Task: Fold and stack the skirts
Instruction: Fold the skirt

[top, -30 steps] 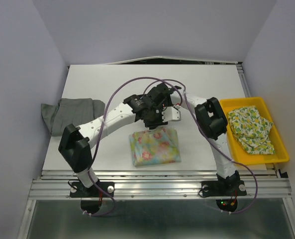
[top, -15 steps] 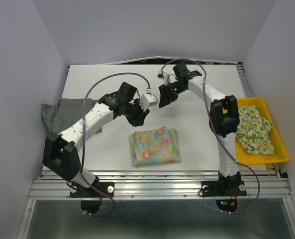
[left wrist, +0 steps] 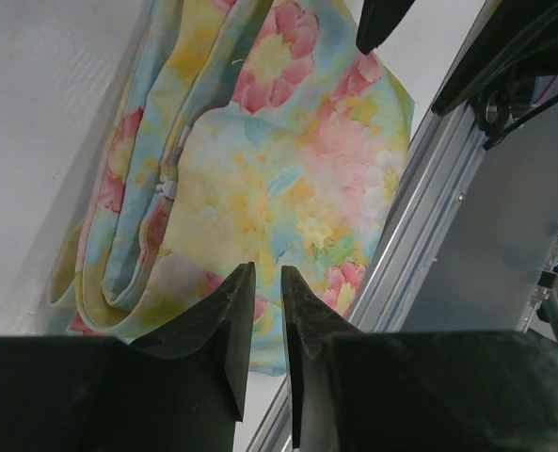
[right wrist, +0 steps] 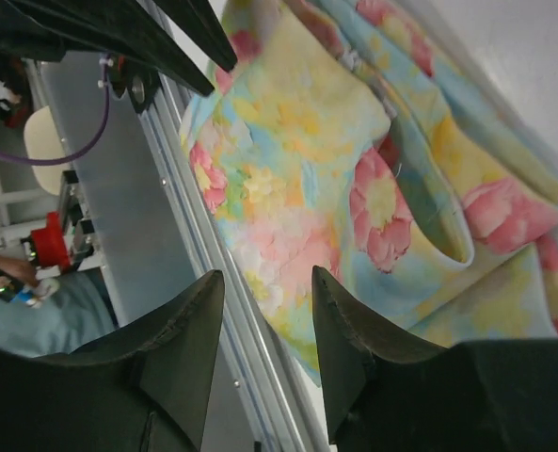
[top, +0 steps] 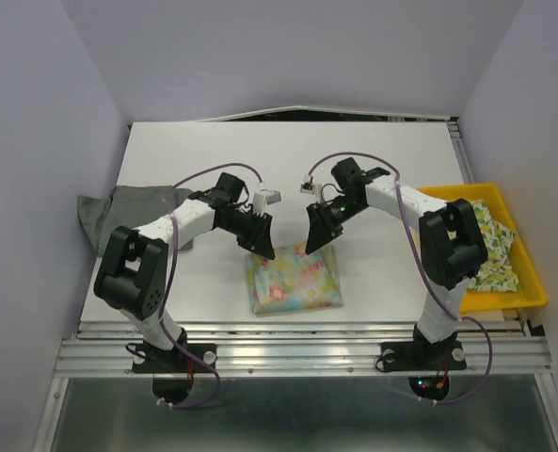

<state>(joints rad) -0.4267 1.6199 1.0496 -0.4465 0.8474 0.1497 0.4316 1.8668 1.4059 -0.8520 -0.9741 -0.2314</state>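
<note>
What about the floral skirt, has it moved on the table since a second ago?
No. The floral skirt lies in the same spot, its near edge just as close to the table's front rail as before.

From the near edge of the table both arms bend inward, wrists tipped down and facing one another over the middle. The left arm [top: 180,226] has its jaws almost together, just a thin slit between the dark fingers [left wrist: 224,325]. On the right arm [top: 398,199] the jaws stand wider apart.
</note>
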